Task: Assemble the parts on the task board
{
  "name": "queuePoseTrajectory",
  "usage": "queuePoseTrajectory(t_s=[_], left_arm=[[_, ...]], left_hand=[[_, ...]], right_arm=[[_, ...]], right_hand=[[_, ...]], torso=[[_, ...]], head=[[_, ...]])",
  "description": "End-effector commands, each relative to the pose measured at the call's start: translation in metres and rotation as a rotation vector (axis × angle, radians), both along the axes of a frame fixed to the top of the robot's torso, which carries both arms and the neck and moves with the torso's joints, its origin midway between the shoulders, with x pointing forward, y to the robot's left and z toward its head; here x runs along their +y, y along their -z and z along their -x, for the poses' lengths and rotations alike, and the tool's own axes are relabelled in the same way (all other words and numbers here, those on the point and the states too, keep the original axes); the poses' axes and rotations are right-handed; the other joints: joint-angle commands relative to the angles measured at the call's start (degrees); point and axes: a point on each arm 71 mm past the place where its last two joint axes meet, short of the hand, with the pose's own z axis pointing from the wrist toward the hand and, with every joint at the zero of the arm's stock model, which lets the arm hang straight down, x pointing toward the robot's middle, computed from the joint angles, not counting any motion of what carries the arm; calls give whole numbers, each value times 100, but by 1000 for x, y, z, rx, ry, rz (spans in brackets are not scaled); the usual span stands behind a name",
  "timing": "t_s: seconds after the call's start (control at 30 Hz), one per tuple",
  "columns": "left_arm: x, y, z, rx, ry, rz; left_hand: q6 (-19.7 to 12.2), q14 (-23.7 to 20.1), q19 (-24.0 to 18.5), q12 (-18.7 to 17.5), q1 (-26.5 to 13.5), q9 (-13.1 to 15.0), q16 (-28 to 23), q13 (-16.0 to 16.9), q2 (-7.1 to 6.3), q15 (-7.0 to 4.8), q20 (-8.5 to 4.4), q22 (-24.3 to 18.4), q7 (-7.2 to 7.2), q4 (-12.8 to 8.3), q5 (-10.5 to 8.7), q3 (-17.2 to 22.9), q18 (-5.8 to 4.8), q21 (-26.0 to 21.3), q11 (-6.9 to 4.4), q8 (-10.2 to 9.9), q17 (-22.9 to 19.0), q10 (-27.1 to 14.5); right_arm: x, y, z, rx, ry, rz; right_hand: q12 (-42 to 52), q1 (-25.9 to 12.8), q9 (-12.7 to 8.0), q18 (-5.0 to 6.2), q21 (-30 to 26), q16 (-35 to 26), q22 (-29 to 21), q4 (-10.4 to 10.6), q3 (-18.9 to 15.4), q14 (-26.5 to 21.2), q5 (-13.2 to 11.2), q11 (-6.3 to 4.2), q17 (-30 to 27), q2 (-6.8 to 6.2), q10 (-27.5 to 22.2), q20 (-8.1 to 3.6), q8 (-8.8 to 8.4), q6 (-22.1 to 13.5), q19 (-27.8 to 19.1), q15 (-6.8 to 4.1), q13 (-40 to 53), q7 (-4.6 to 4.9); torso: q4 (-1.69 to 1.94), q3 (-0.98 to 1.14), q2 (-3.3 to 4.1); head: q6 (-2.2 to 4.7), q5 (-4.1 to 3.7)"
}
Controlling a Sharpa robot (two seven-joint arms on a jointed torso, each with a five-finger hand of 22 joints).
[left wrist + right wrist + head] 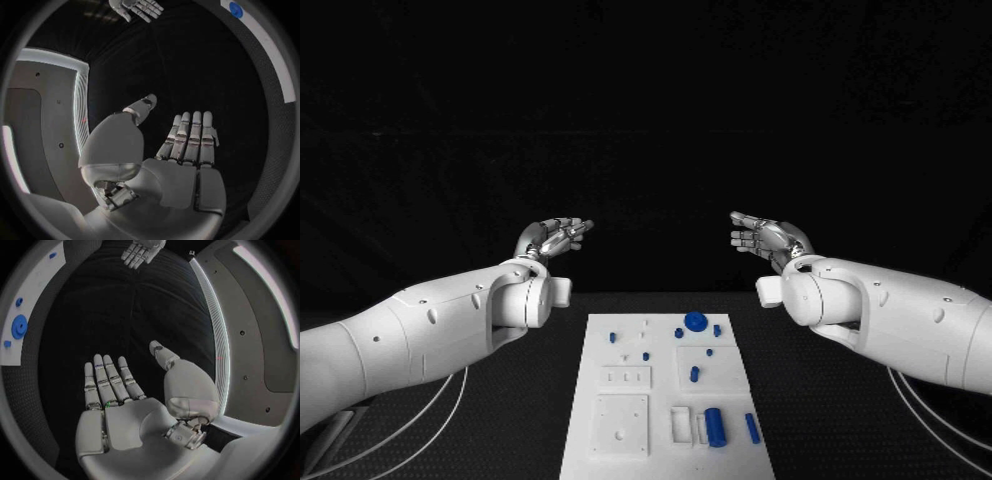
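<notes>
The white task board (625,395) lies in the middle of the black table. Several small blue parts rest on it: a round disc (695,321) near its far end, a thick cylinder (715,427) and a slim bar (753,428) near its front. My left hand (554,238) is raised beyond the board's far left, fingers apart, holding nothing. My right hand (764,238) mirrors it at the far right, also empty. The left wrist view shows the left hand (181,150) flat and open, with the board's edge (269,50) far off. The right hand (115,390) is likewise spread open.
Pale cables (437,405) curve over the table under each arm. Black table surface (516,400) lies on both sides of the board. The board also carries white raised fixtures (620,425).
</notes>
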Motion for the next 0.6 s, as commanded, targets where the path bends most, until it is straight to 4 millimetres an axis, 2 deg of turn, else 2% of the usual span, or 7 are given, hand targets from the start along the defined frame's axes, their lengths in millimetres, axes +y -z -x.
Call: queuePoseTrajectory(t_s=[0.03, 0.27, 0.3, 0.4, 0.43, 0.47, 0.6], left_arm=[[-1, -3, -11, 77, 100, 0], [5, -10, -21, 85, 101, -19], [5, -7, -18, 91, 124, -12], [6, -8, -16, 75, 126, -12], [5, -8, -16, 71, 130, -12], [5, -9, -15, 64, 137, -13], [7, -11, -9, 34, 159, -29]], left_hand=[[64, 69, 50, 32, 110, 41, 41, 9, -9, 3, 4, 190, 5, -5, 24, 58, -88, 31, 10, 42, 30, 77], [77, 119, 70, 44, 131, 47, 72, 14, 29, 19, -9, 191, 37, 0, 22, 44, -88, 49, 43, 53, 52, 106], [81, 126, 74, 47, 134, 48, 76, 16, 32, 23, -11, 190, 43, -1, 22, 42, -88, 52, 49, 56, 55, 112], [126, 204, 134, 76, 152, 59, 120, 29, 70, 43, -37, 194, 83, -5, 23, 34, -79, 87, 95, 81, 79, 180], [170, 270, 192, 102, 167, 69, 157, 41, 95, 55, -61, 193, 110, -15, 28, 25, -78, 120, 126, 106, 97, 246], [263, 398, 302, 150, 196, 86, 224, 60, 121, 69, -107, 191, 145, -39, 35, 12, -66, 178, 157, 154, 129, 366], [481, 726, 540, 248, 247, 114, 383, 93, 179, 71, -167, 186, 193, -105, 71, -19, -17, 303, 203, 252, 201, 640]], right_arm=[[4, 2, -7, 130, -164, 4], [-2, -4, -15, 156, -183, 23], [-6, -8, -25, -10, -200, 330], [-4, -7, -25, -59, -220, 436], [-4, -7, -25, -76, -229, 474], [-3, -6, -25, -94, -240, 513], [2, -2, -23, -137, -291, 655]], right_hand=[[47, 226, 58, 70, 40, 90, 220, -101, 93, 162, 40, 47, 66, -2, 184, 22, 90, 135, 111, 49, 18, 383], [116, 571, 83, 149, 83, 211, 225, -371, 200, 432, 65, 61, 144, -63, 465, 2, 205, 318, 337, 93, 42, 411], [116, 571, 83, 149, 83, 211, 225, -371, 200, 432, 65, 61, 144, -63, 465, 2, 205, 318, 337, 93, 42, 411], [117, 593, 84, 158, 82, 217, 221, -389, 208, 452, 68, 56, 148, -66, 486, 1, 213, 332, 361, 87, 40, 406], [299, 951, 155, 261, 186, 411, 231, -605, 428, 801, 216, -83, 238, -105, 853, -48, 391, 651, 634, -17, 116, 364], [367, 1072, 175, 316, 230, 485, 216, -682, 528, 960, 222, -151, 275, -121, 1032, -49, 461, 798, 816, -83, 138, 323], [445, 1213, 189, 439, 259, 612, 151, -781, 742, 1286, 247, -269, 362, -164, 1363, -53, 560, 1082, 1179, -216, 153, 257]], torso=[[0, 0, 0], [0, 0, 0], [-2, -10, -1], [-6, -12, 6], [-5, -14, 10], [-7, -14, 10], [24, -13, 58]], head=[[0, 0], [0, 0], [-30, 24], [-36, 32], [-42, 34], [-54, 40], [-46, 54]])
